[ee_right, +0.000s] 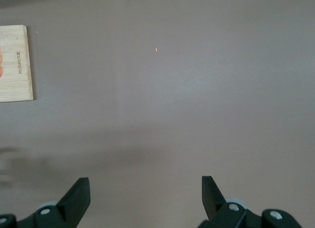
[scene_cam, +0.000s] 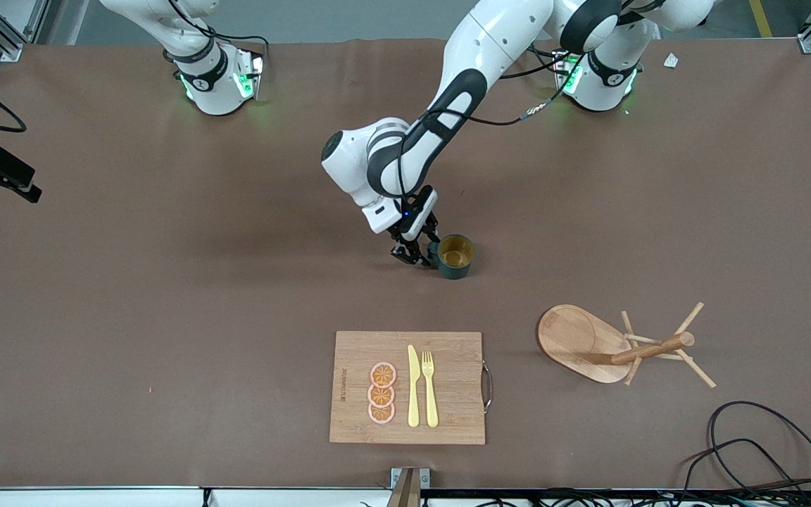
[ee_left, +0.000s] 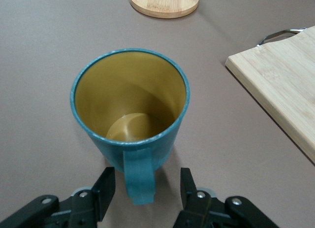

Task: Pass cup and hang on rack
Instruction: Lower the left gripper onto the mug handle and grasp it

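2 claws spread, left claw (ee_left: pixel 142 188) straddling cup (ee_left: pixel 130 107) handle, right claw (ee_right: pixel 146 196) over bare table (ee_right: pixel 172 90).

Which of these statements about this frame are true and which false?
1. The dark teal-green mug stands upright on the table. True.
2. The left end effector straddles the mug's handle, fingers open either side. True.
3. The light wooden mug tree holds the mug. False: its pegs are bare.
4. The right end effector grips the bamboo cutting board. False: it hangs open over bare table.
5. Yellow knife and yellow fork lie on the board. True.
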You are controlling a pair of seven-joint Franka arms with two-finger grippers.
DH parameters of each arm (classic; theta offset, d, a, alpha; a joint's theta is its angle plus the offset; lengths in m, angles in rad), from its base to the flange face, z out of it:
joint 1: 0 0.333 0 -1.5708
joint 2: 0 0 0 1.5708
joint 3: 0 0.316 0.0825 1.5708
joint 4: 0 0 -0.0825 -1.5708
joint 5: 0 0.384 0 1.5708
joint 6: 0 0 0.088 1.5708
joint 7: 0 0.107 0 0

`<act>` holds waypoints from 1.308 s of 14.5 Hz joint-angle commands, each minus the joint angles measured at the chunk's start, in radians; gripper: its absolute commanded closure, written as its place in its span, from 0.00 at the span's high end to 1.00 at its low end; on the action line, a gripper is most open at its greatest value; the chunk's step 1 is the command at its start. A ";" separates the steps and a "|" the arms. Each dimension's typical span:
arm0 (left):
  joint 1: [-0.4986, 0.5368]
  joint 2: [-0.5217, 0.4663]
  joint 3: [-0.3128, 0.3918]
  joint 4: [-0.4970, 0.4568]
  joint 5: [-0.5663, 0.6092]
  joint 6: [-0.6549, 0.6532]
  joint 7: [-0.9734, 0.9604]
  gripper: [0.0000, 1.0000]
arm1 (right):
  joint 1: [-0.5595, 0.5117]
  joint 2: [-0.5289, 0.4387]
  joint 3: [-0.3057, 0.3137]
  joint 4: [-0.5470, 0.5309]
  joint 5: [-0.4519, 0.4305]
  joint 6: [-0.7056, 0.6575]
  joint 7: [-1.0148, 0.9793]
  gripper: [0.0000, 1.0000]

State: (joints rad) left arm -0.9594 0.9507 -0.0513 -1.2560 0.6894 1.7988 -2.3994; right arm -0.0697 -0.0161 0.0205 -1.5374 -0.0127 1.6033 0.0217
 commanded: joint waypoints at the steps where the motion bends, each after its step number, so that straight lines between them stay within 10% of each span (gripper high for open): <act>1: -0.009 0.008 -0.002 0.026 0.004 -0.019 -0.009 0.38 | -0.005 -0.031 0.004 -0.037 0.014 0.015 -0.005 1.00; 6: -0.006 -0.012 -0.012 0.026 -0.010 -0.013 0.006 0.01 | -0.007 -0.031 0.003 -0.037 0.014 0.014 -0.005 1.00; 19: 0.401 -0.496 -0.007 0.020 -0.739 -0.010 0.759 0.01 | -0.010 -0.033 -0.001 -0.037 0.014 0.010 -0.006 1.00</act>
State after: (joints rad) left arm -0.6368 0.5161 -0.0488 -1.1941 0.0687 1.7840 -1.7602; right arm -0.0699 -0.0164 0.0163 -1.5391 -0.0127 1.6032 0.0217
